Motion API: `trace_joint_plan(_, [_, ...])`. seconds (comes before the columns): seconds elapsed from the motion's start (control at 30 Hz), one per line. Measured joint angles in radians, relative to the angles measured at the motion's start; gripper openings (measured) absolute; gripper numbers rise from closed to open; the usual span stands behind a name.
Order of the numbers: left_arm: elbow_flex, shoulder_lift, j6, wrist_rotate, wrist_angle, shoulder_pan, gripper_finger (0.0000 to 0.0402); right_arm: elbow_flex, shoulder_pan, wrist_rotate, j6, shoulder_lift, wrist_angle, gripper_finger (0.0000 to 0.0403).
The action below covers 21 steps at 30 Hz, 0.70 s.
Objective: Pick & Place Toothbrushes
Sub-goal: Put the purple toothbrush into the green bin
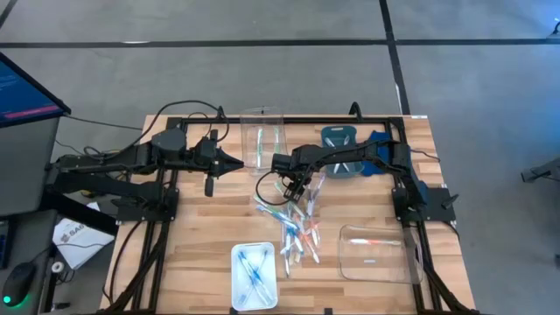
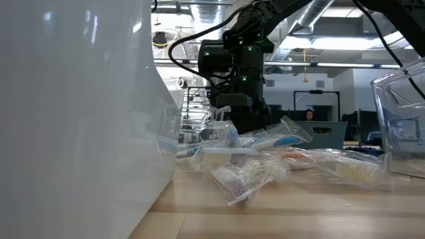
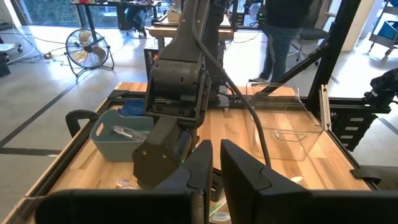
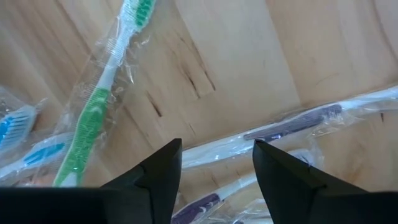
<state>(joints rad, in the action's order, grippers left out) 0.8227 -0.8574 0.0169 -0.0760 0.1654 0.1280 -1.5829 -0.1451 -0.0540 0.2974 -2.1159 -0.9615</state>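
Several toothbrushes: a loose heap of wrapped toothbrushes lies mid-table, between the two arms, spreading toward the near edge.
Sorted already: a few sit in the white tray at the near edge, a few in the clear bin at the far side, and one or two in the clear tub on the right.
Right gripper: the right gripper hangs low over the far end of the heap, fingers apart and empty, straddling a wrapped purple-handled brush; a green brush lies just beside it.
Left gripper: the left gripper waits above the table's left side, well apart from the heap, fingers nearly together with nothing between them.
Handling: each brush looks light and stiff, but the crinkly clear wrapper is likely slippery and may slide or drag a neighbour along.
Where to hold: mid-handle, across the narrow width, seems best; the bristle end is bulkier and the wrapper ends are loose film.
Risk: brushes overlap here, so closing could catch two at once.
Other items: a grey-blue basket stands at the far side, near the right arm's base.
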Motion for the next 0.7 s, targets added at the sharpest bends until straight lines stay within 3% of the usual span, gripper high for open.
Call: trace_joint_plan(0.7, [0.000, 0.000, 0.003, 0.000, -0.010, -0.039, 0.0025, 0.000, -0.001, 0.000, 0.063, 0.000, -0.001, 0.0194])
